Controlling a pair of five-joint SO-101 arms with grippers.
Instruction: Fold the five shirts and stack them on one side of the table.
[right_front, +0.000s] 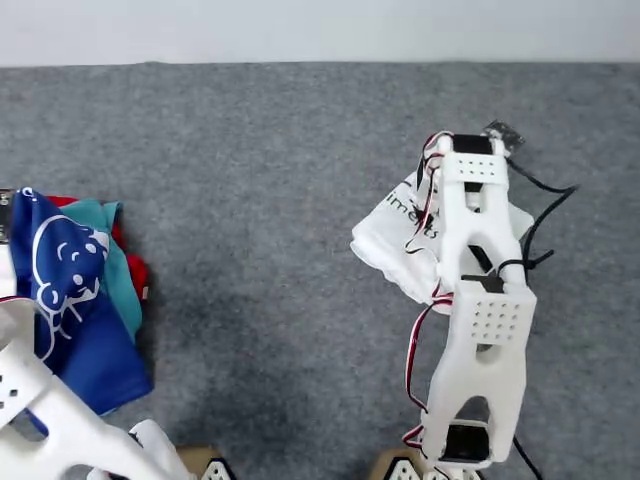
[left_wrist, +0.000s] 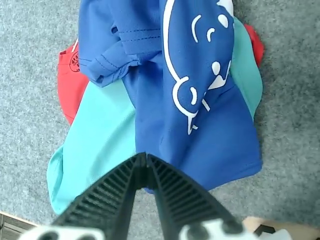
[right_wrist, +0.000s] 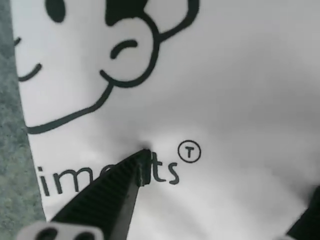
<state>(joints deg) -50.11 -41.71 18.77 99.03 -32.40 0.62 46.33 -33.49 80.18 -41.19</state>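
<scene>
A stack of shirts lies at the table's left edge: a blue shirt (right_front: 70, 300) with a white cartoon print on top, a teal shirt (right_front: 118, 270) under it and a red shirt (right_front: 135, 272) at the bottom. My left gripper (left_wrist: 146, 156) hangs shut and empty well above the table. A crumpled white shirt (right_front: 392, 240) with black print lies right of centre, partly under my right arm (right_front: 485, 300). My right gripper (right_wrist: 227, 175) is open, and one fingertip (right_wrist: 131, 170) presses into the white shirt (right_wrist: 240, 90).
Grey carpet-like cloth (right_front: 260, 200) covers the table, with bare room in the middle and at the back. A white wall (right_front: 320, 30) bounds the far edge. Black and red cables (right_front: 540, 215) trail off the right arm.
</scene>
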